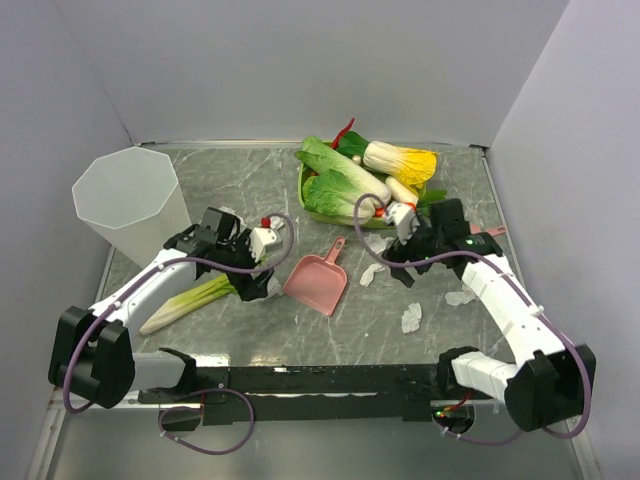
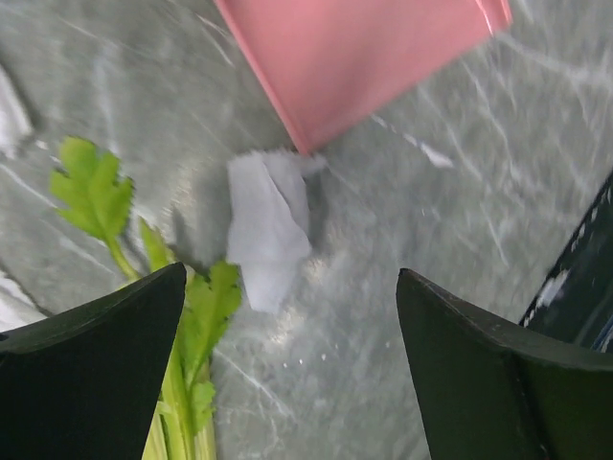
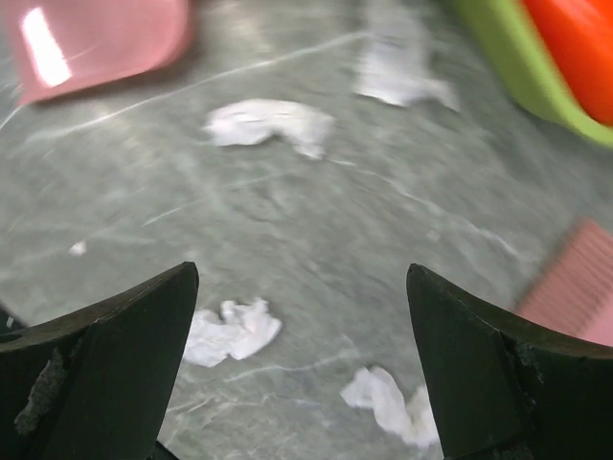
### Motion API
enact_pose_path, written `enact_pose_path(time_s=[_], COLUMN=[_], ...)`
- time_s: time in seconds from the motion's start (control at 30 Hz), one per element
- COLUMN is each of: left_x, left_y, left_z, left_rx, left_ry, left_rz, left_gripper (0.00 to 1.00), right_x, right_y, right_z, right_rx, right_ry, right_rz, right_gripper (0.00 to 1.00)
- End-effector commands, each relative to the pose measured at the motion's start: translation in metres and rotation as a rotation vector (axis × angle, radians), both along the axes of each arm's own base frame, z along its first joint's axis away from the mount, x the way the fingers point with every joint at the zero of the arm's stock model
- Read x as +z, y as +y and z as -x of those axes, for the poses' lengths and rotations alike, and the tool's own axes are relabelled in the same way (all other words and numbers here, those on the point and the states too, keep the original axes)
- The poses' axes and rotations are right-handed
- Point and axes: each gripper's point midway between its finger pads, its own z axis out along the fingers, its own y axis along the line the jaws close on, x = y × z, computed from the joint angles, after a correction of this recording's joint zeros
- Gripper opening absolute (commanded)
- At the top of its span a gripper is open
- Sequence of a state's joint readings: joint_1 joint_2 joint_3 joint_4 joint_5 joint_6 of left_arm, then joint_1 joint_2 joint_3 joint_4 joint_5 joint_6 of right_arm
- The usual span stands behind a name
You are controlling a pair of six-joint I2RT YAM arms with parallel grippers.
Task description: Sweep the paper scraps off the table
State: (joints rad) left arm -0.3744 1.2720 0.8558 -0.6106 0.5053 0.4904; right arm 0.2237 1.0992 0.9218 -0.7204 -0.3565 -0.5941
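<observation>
Grey-green marble table (image 1: pixel 230 180), two arms bent low over it. The left gripper (image 2: pixel 292 283) points down, jaws spread and empty, above one of the paper scraps (image 2: pixel 266 230), which seems to touch the pink dustpan (image 1: pixel 318 283) beside a bunch of celery. The right gripper (image 3: pixel 302 278), equally wide and empty, hovers over several blurred scraps near a green tray (image 1: pixel 303 190).

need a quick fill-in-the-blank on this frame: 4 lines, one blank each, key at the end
1. The dustpan is coloured ____.
2. The left fingers stand ____ above a paper scrap.
3. The tray holding the vegetables is ____.
4. The translucent bin stands on the ____ arm's side.
Missing words: pink; open; green; left.
</observation>
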Motion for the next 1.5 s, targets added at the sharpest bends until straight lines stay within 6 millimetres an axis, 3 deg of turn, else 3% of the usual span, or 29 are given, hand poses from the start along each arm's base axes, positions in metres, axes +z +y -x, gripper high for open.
enact_pose_path(time_s=[0.0, 0.07, 0.27, 0.33, 0.43, 0.53, 0.67, 0.8, 0.93, 1.23, 1.47], left_x=[-0.007, -0.011, -0.019, -0.016, -0.008, 0.0, 0.004, 0.007, 0.007, 0.007, 0.006], left_y=[0.008, 0.017, 0.025, 0.022, 0.017, 0.014, 0.013, 0.012, 0.017, 0.013, 0.015], left_z=[0.021, 0.011, 0.02, 0.019, 0.014, 0.008, 0.004, -0.003, -0.009, -0.012, -0.01], left_rx=[-0.13, -0.068, -0.118, -0.131, -0.139, -0.13, -0.127, -0.124, -0.133, -0.131, -0.131], left_ry=[-0.029, -0.077, -0.091, -0.091, -0.105, -0.125, -0.145, -0.176, -0.211, -0.21, -0.202], left_rz=[-0.03, -0.076, -0.114, -0.104, -0.088, -0.08, -0.072, -0.075, -0.109, -0.097, -0.104], left_gripper=[0.94, 0.93, 0.9, 0.89, 0.87, 0.88, 0.91, 0.92, 0.93, 0.93, 0.95], right_x=[0.0, -0.005, -0.002, 0.005, 0.007, 0.012, 0.021, 0.019, 0.01, -0.037, -0.062], right_y=[0.038, 0.05, 0.099, 0.111, 0.108, 0.083, 0.015, -0.044, -0.087, -0.144, -0.169], right_z=[0.006, -0.001, -0.016, -0.022, -0.044, -0.061, -0.083, -0.085, -0.078, -0.071, -0.072], right_rx=[0.304, 0.369, 0.481, 0.46, 0.33, 0.165, -0.064, -0.221, -0.376, -0.655, -0.735], right_ry=[-0.016, -0.015, 0.03, 0.035, 0.033, 0.07, 0.045, -0.006, 0.046, 0.196, 0.299], right_rz=[0.014, 0.035, -0.009, -0.037, -0.045, -0.066, -0.055, 0.019, 0.064, 0.1, 0.103], right_gripper=[0.95, 0.93, 0.8, 0.73, 0.7, 0.68, 0.62, 0.6, 0.59, 0.55, 0.53])
